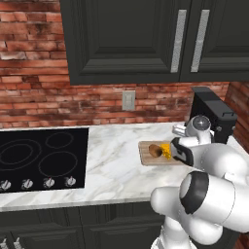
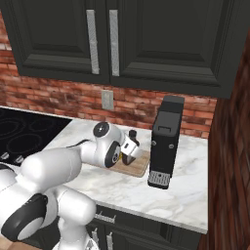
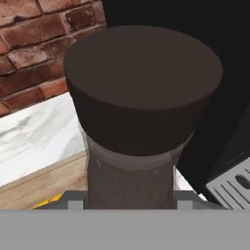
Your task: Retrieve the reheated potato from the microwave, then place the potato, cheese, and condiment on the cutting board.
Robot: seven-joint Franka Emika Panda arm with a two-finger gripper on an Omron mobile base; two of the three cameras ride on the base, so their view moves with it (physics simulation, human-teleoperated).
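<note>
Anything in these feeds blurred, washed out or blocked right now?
Left base view: evenly lit and sharp, but the arm covers part of the cutting board. Right base view: the coffee machine and cabinets are near-black, with little detail. Hand view: the condiment looms so close that its cap blocks most of the scene.

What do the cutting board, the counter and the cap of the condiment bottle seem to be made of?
Cutting board: wood, matte, by its light-brown colour and straight grain lines. Counter: probably polished marble or an imitation, white with grey veins. Condiment bottle: its cap looks like dull dark-brown plastic, smooth with no shine; the ridged neck beneath seems greyish and slightly translucent, perhaps glass or plastic.
</note>
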